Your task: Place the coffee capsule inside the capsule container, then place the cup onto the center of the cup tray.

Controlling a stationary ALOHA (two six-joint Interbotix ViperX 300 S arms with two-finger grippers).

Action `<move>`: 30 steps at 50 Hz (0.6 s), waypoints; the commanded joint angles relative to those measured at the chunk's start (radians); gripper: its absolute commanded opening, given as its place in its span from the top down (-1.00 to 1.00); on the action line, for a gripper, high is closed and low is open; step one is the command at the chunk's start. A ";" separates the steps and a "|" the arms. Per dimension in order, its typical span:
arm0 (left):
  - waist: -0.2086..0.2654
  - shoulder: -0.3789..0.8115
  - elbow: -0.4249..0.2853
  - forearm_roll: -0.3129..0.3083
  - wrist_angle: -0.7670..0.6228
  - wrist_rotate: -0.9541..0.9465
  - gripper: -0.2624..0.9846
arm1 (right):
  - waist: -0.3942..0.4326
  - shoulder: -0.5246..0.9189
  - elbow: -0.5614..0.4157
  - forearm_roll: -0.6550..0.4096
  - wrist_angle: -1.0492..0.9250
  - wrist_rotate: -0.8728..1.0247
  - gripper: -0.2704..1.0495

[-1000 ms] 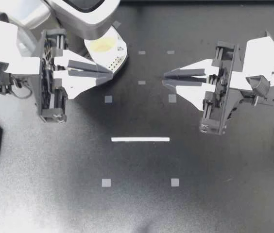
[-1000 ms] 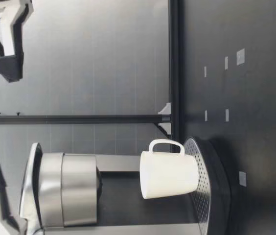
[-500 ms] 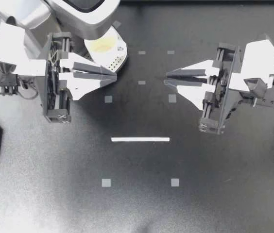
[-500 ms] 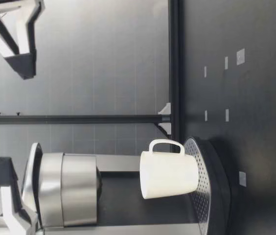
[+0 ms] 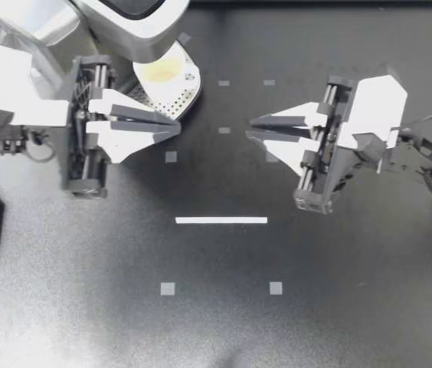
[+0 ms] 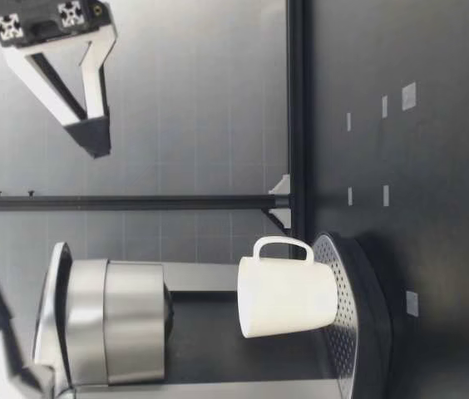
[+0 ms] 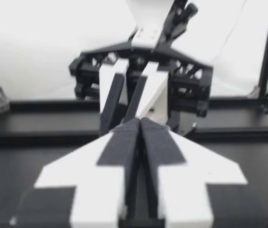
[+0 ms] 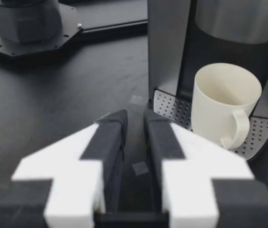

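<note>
In the upper left of the top view the cup [image 5: 162, 71] stands on the perforated cup tray [image 5: 189, 92], half hidden under the overhanging head of the coffee machine [image 5: 128, 19]. The low view shows it upright, its base touching the tray, its open mouth below the machine's head and apart from it, its handle on the side away from the machine's column. Whether it sits at the tray's exact middle I cannot tell. My left gripper [image 5: 176, 124] comes in from the left edge of the top view and points toward the centre, its tips just beside the lower right rim of the tray. Its wrist view shows the two dark fingers pressed together along their length with nothing between them. My right gripper [image 5: 250, 129] comes in from the right edge and faces the left one across the upper middle of the table [image 5: 354, 299], the two sets of tips well apart. In its wrist view a narrow gap separates the fingers and bare table shows through it, so they are slightly apart and hold nothing; the cup and tray lie ahead of it, off to one side. In the low view both grippers hang well above the table, higher than the cup. A white tape strip [image 5: 221, 220] lies at the centre of the top view, below both grippers.
</note>
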 commanded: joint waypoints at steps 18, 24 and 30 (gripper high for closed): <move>0.002 -0.051 0.014 -0.003 -0.046 0.000 0.41 | 0.015 -0.026 -0.044 -0.003 -0.011 0.003 0.14; 0.003 -0.051 0.012 -0.003 -0.046 0.000 0.41 | 0.021 -0.031 -0.048 -0.005 -0.011 0.000 0.14; 0.003 -0.051 0.008 -0.003 -0.046 0.000 0.41 | 0.023 -0.035 -0.049 -0.003 -0.011 0.000 0.14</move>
